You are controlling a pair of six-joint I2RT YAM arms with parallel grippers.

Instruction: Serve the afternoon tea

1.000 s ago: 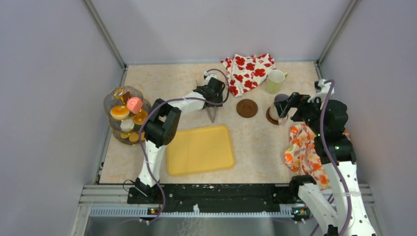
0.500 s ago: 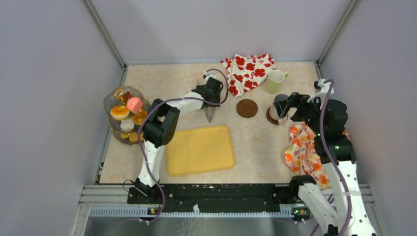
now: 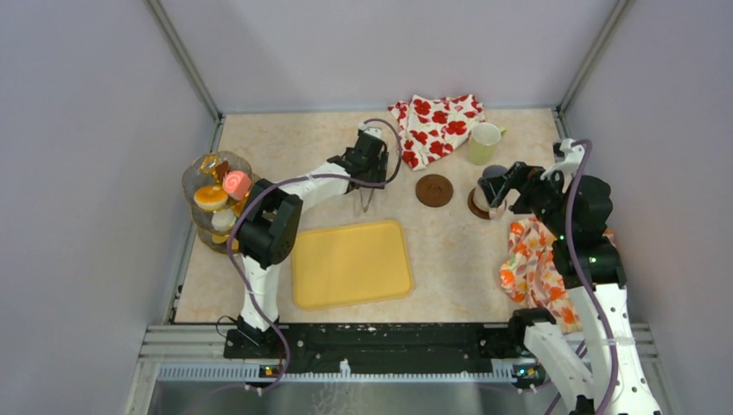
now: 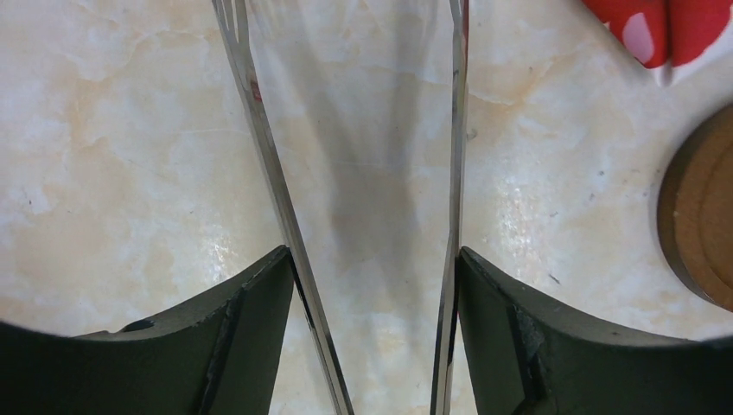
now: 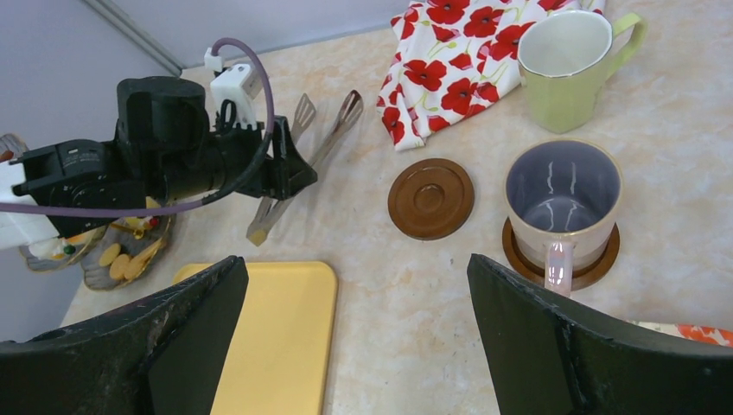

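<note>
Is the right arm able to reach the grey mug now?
Probably yes. The right gripper is open and the greyish mug stands just ahead on its coaster, nothing between them; the left gripper, holding the tongs, is well aside.

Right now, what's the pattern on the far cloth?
White cloth with red flowers; clearest in right wrist view.

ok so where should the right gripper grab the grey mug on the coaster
Probably the handle: the grey mug stands upright on its coaster with the handle pointing straight at the right gripper, whose jaws are open. Come in level from that near side and pinch the loop across its flat sides.
</note>
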